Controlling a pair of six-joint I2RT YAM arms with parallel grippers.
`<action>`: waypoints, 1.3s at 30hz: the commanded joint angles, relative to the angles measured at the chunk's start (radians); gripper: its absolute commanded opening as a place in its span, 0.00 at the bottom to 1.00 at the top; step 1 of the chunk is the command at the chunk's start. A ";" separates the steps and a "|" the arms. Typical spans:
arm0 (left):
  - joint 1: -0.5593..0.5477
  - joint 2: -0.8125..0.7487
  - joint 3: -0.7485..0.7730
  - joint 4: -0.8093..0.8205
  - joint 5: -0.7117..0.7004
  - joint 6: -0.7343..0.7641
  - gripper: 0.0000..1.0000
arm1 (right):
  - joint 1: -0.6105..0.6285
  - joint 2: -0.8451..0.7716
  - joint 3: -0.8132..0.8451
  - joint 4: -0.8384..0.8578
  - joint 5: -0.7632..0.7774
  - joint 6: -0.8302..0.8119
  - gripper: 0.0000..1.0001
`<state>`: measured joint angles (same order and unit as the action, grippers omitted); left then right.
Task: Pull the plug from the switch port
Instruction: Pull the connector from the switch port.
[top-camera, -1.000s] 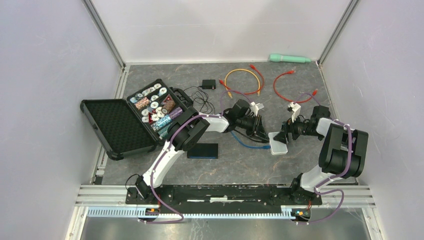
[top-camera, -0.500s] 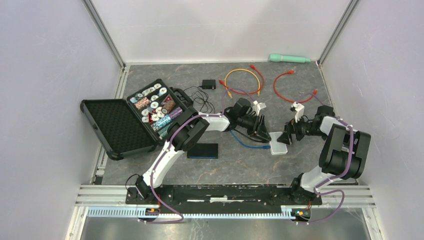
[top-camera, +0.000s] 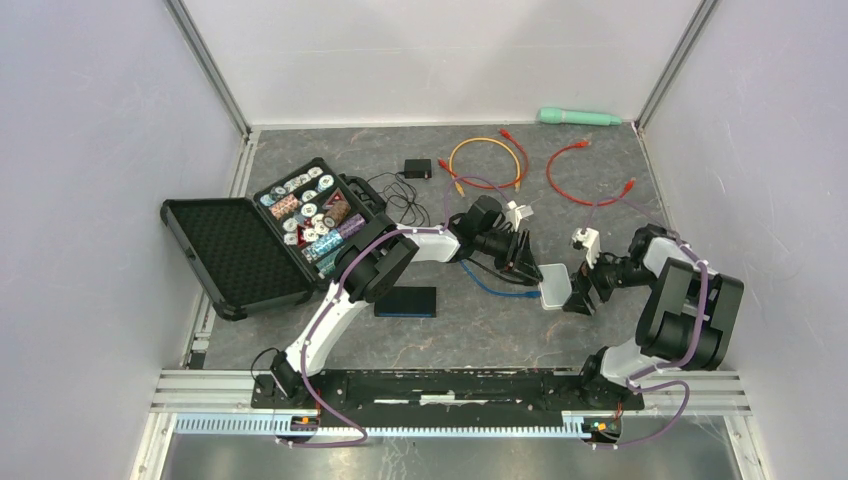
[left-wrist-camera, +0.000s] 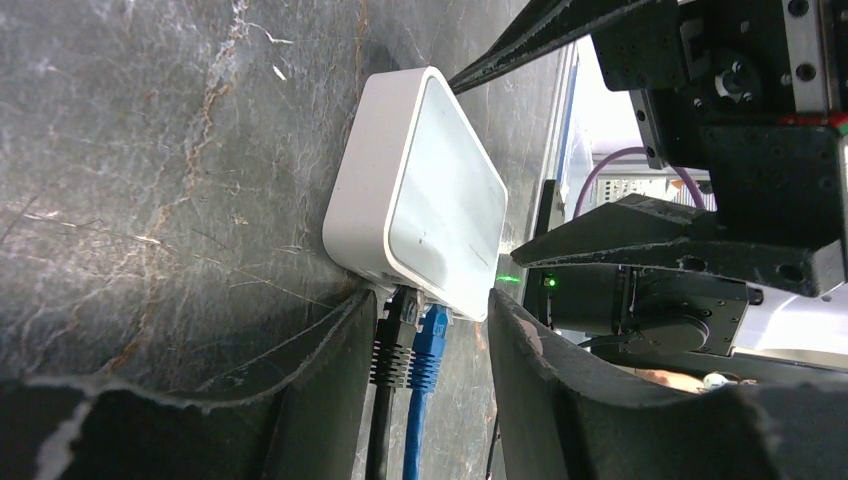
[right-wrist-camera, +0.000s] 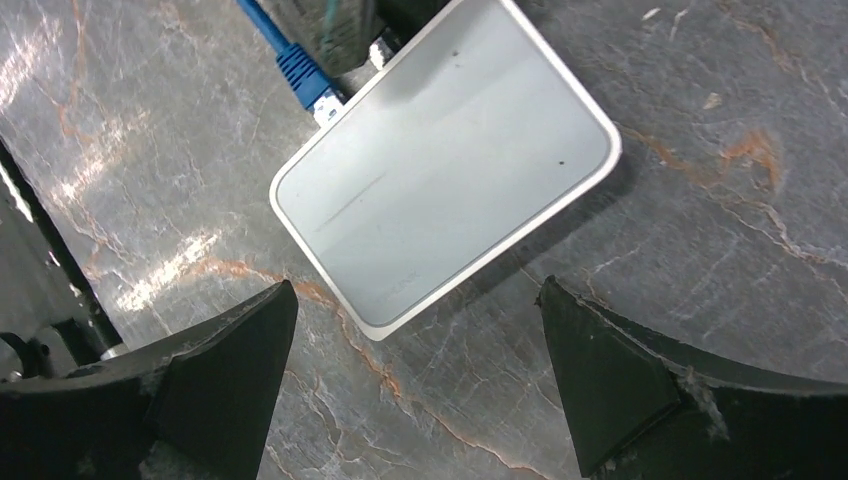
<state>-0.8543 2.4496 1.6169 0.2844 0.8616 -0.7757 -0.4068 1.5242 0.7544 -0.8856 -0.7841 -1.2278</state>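
Note:
The white switch (top-camera: 555, 284) lies flat on the grey table; it also shows in the left wrist view (left-wrist-camera: 430, 200) and the right wrist view (right-wrist-camera: 450, 170). A black plug (left-wrist-camera: 393, 340) and a blue plug (left-wrist-camera: 430, 345) sit side by side in its ports. My left gripper (top-camera: 522, 260) (left-wrist-camera: 432, 335) is open, its fingers straddling both plugs right at the switch's port side; the black plug is close against one finger (left-wrist-camera: 330, 400). My right gripper (top-camera: 580, 292) (right-wrist-camera: 417, 290) is wide open and empty, over the switch's opposite corner. The blue cable (top-camera: 495, 290) trails left.
An open black case (top-camera: 285, 230) of poker chips stands at left. A dark flat device (top-camera: 406, 302) lies near the left arm. A black adapter (top-camera: 417, 168), an orange cable (top-camera: 487, 158), a red cable (top-camera: 570, 175) and a green cylinder (top-camera: 578, 117) lie at the back.
My right gripper has swung nearer to the switch's right side. My left gripper has stayed at the plugs. The switch has barely shifted.

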 joint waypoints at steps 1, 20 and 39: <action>-0.002 0.084 -0.046 -0.198 -0.092 0.100 0.55 | -0.003 -0.033 -0.063 -0.052 0.043 -0.118 0.98; -0.020 0.115 -0.041 -0.198 -0.054 0.065 0.54 | 0.045 -0.189 -0.209 0.265 0.080 0.122 0.89; -0.023 0.137 -0.056 -0.110 0.024 -0.092 0.44 | 0.095 -0.288 -0.272 0.403 0.169 0.259 0.77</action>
<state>-0.8547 2.4809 1.6199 0.3096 0.9276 -0.8524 -0.3141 1.2297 0.4946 -0.5049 -0.6682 -0.9867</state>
